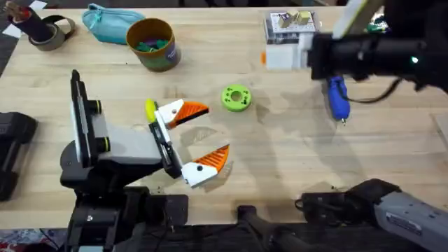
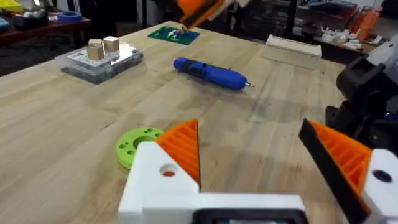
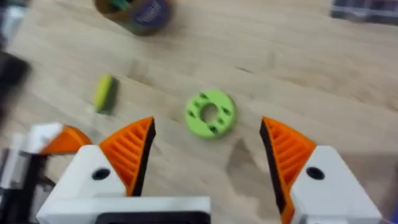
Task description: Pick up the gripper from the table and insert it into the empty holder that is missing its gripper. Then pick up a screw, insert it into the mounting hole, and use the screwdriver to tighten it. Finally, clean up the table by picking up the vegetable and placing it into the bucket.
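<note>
Mustard-yellow bucket (image 1: pixel 151 43) holds teal and green pieces.

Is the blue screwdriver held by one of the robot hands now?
No, the screwdriver lies alone on the bare table, with nothing touching it.

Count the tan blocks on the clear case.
3. Close together atop the case.

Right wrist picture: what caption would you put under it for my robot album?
Open orange fingers hover over the wooden table, with a green ring lying between and beyond them.
</note>
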Available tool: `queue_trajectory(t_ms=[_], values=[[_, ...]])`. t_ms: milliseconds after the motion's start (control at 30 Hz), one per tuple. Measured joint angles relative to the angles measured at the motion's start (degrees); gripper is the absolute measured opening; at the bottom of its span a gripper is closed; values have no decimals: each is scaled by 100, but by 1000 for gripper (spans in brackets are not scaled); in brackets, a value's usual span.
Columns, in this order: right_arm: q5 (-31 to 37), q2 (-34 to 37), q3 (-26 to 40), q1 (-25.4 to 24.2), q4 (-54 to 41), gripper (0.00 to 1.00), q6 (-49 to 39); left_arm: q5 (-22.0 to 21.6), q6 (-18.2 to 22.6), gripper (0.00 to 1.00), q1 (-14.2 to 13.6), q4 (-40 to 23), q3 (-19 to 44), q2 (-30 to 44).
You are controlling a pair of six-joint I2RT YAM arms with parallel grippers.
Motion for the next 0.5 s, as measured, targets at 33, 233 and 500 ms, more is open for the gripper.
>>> queue_trajectory(t_ms=[33,233,500], values=[[202,-81,0,42,-246,996,-99,1,0,983,0,0,0,-1],[1050,-170,-1,595,-1314,997,-706,2,0,983,0,0,0,-1],[1299,137,-2,1324,-1468,997,-1208,0,0,983,0,0,0,-1]])
